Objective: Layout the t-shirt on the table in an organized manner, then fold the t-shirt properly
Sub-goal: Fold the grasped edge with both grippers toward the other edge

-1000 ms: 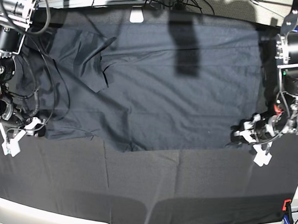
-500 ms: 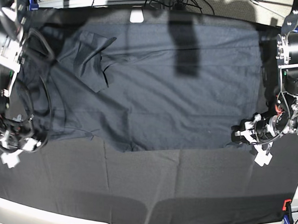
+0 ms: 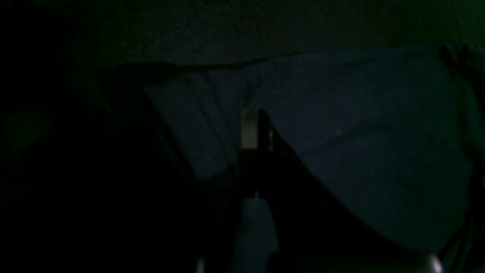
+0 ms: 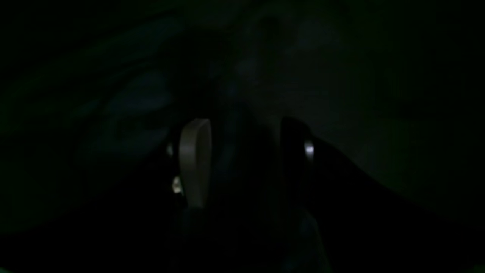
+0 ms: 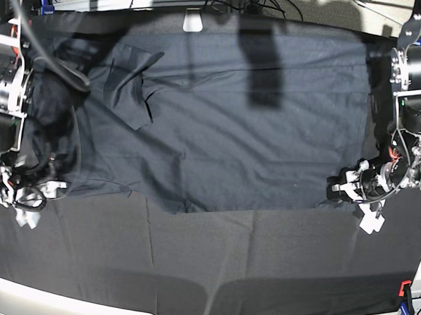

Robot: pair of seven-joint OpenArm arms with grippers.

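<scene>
Across the matte black cloth table (image 5: 261, 273) the thin dark charcoal-grey t-shirt (image 5: 233, 130) lies spread. It looks light and limp; edges and corners suit pinching. The left tool (image 5: 343, 191) pinches its hem corner; the right tool (image 5: 32, 201) stands spread.

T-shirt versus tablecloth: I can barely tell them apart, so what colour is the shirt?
Dark charcoal grey t-shirt, slightly lighter than the black table; clearest in the base view.

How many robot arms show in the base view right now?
2. The right arm stands at the view's left edge beside the t-shirt; the left arm stands at the view's right edge, at the shirt's corner.
</scene>
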